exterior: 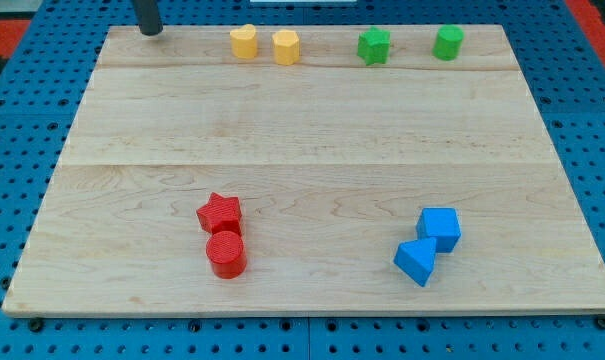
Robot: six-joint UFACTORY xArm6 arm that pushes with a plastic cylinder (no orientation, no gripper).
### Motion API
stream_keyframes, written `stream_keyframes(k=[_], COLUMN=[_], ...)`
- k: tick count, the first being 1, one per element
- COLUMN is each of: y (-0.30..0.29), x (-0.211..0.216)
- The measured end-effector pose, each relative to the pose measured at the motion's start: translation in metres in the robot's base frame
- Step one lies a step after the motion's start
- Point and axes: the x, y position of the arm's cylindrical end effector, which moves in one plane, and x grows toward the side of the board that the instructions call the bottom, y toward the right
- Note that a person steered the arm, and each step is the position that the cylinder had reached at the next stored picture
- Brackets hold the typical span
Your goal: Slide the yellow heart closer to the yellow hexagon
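The yellow heart (243, 42), small and lobed, sits at the desk's (312, 140) top edge just beside the yellow hexagon (286, 47). My tip (152, 31) rests well left; no pincer shows.

Yellow heart (243, 42) beside yellow hexagon (286, 47)

A lab bench — wooden board (312, 130) on blue pegboard (12, 150).

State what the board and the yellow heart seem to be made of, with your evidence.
Board: probably pale wood, matte, since grain lines and plank seams show. Yellow heart: likely moulded or printed plastic, since its colour is uniform with a soft sheen, though the view leaves that open.
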Motion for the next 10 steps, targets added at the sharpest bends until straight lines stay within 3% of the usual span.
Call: stream_keyframes(k=[4,7,8,9,10], y=[0.142,0.154,0.126,0.127,0.13], x=[0.001,0.003,0.001,0.027,0.002])
